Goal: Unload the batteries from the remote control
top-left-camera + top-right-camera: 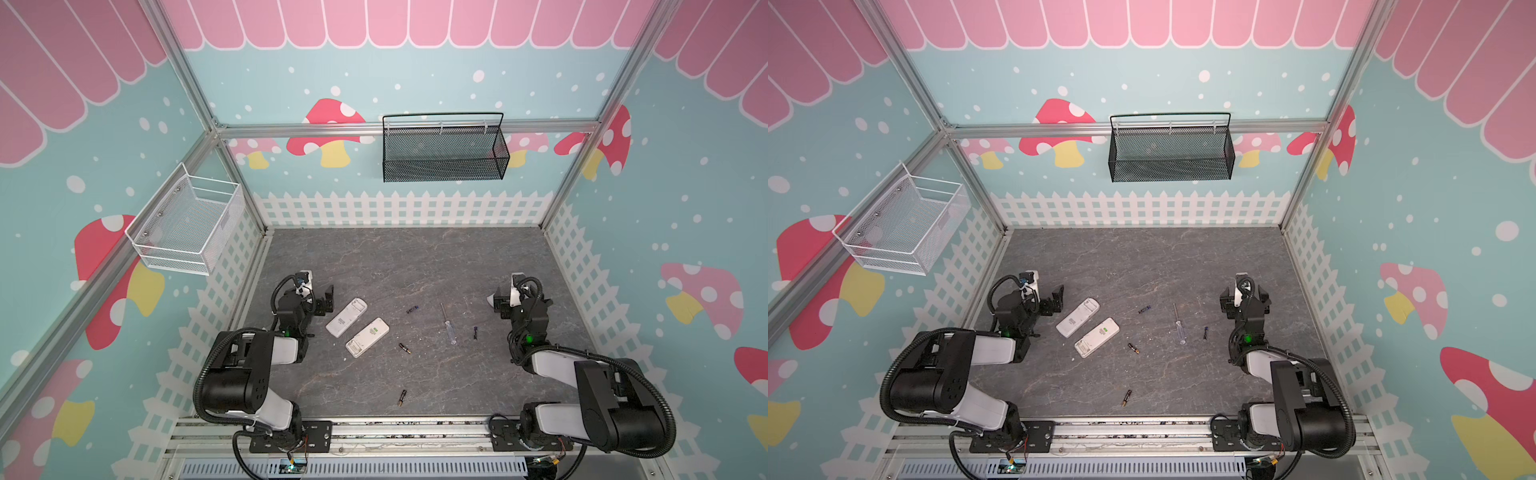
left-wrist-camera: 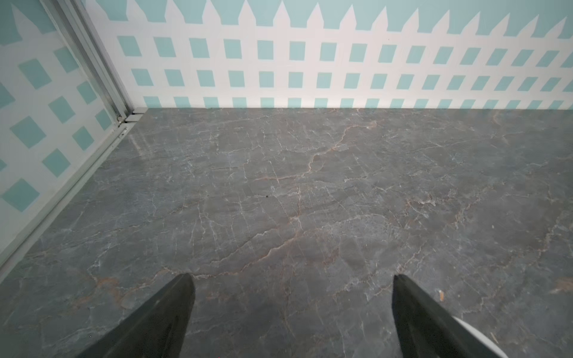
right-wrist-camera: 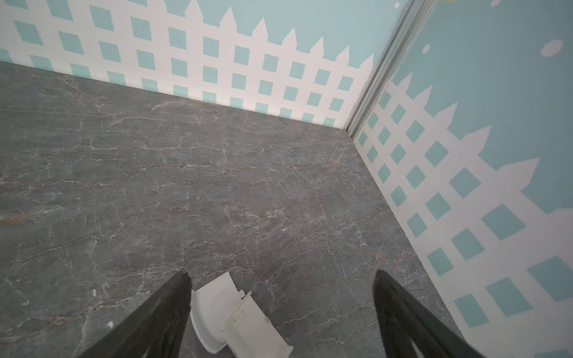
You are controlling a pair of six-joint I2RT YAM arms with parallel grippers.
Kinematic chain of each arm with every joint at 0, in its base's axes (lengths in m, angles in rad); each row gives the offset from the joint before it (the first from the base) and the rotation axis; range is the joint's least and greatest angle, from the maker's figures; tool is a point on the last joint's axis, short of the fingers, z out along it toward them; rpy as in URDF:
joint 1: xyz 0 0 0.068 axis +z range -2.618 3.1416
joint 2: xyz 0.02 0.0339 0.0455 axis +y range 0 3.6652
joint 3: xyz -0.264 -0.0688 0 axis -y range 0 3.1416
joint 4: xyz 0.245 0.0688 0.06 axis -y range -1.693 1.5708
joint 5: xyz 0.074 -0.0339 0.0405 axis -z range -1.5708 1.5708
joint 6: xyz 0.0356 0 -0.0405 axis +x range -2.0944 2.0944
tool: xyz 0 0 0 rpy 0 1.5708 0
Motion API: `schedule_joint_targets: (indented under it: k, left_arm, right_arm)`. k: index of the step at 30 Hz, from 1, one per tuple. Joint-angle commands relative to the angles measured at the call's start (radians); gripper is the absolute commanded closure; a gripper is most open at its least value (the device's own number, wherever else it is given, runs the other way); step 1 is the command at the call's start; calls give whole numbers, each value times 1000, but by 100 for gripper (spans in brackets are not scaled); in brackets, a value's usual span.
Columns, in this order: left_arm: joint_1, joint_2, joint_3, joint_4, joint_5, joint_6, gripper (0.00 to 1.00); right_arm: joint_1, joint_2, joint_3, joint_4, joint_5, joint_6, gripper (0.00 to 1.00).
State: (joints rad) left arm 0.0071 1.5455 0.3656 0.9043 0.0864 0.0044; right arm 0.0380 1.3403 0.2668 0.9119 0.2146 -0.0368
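Robot laboratory cell: an aluminium frame (image 1: 540, 124) and mushroom-printed backdrop walls (image 1: 415, 75) enclose the grey marble-look tabletop (image 1: 415, 266) on three sides.

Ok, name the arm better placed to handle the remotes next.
Left. The left gripper, open and empty, hangs right beside the two remotes. The right gripper, open too, sits farther off, beyond the screwdriver, over two loose white covers.

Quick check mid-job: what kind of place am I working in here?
Likely a staged robot test cell, not a home: silver aluminium frame bars, printed mushroom-and-fence wall panels and a grey marble-look tabletop.
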Motion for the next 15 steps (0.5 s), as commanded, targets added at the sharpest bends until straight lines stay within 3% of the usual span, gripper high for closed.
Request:
schedule_joint_targets:
  k: [1,8,11,15]
  left_arm:
    - [5,-4,12,17,-20,-23,0]
    - [6,-7,12,10,-19,-23,0]
    - [5,-8,13,8,-19,-23,0]
    - [5,-9,13,8,-20,-22,1]
  right_arm:
    - [-17,14,-28,155,-77,9,8]
    - [-31,106,-41,290,-153,19,9]
    - [-30,195,-82,453,-184,3,9]
    - [-38,189,-50,379,-187,20,7]
